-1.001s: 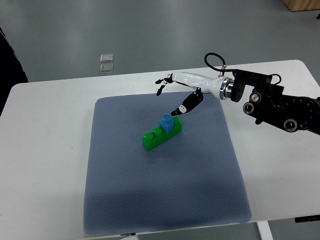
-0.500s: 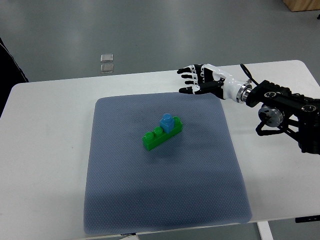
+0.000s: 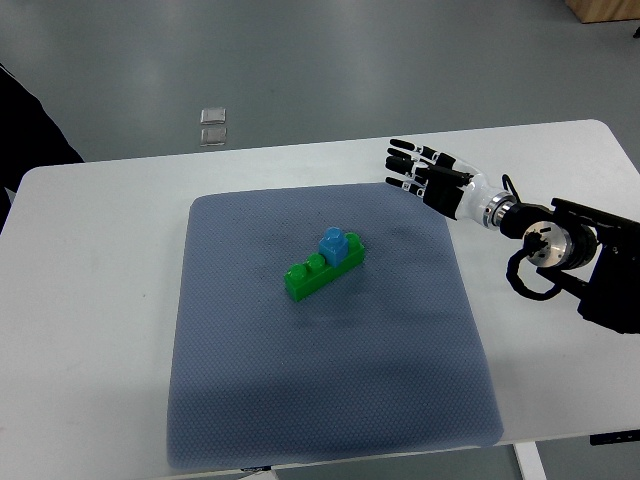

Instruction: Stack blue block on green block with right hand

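Observation:
A small blue block (image 3: pixel 334 245) sits on top of the right end of a long green block (image 3: pixel 320 270), near the middle of the grey mat (image 3: pixel 330 380). My right hand (image 3: pixel 412 170) hovers over the mat's far right corner, well away from the blocks, fingers spread and holding nothing. Its black arm (image 3: pixel 580 260) comes in from the right edge. The left arm is out of view.
The mat lies on a white table (image 3: pixel 90 320). Two small pale squares (image 3: pixel 212 125) lie on the floor beyond the table's far edge. A dark shape (image 3: pixel 25 130) shows at the left edge.
My right hand has drawn back to the right and slightly nearer, away from the stacked blocks. The blocks have not moved.

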Motion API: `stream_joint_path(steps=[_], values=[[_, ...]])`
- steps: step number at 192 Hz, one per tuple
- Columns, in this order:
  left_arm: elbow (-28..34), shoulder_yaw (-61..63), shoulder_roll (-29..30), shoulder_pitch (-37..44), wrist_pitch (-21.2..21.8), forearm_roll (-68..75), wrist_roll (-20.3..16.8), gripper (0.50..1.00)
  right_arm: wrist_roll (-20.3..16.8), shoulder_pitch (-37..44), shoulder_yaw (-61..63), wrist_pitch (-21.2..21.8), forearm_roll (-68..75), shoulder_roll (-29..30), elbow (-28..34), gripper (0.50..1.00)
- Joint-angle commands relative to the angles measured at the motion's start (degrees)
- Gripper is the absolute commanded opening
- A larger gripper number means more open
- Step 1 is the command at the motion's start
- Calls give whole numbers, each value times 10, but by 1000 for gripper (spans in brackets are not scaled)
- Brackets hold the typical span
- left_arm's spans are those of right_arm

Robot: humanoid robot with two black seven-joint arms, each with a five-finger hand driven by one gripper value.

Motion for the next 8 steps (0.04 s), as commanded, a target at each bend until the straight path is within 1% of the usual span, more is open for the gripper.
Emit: stream_joint_path(steps=[1,8], values=[[0,0,0,0,0,0,0,1000,1,0,1,14,-2,1,2,924],[0,0,0,0,0,0,0,1000,2,-1,0,17,-3,3,3,924]])
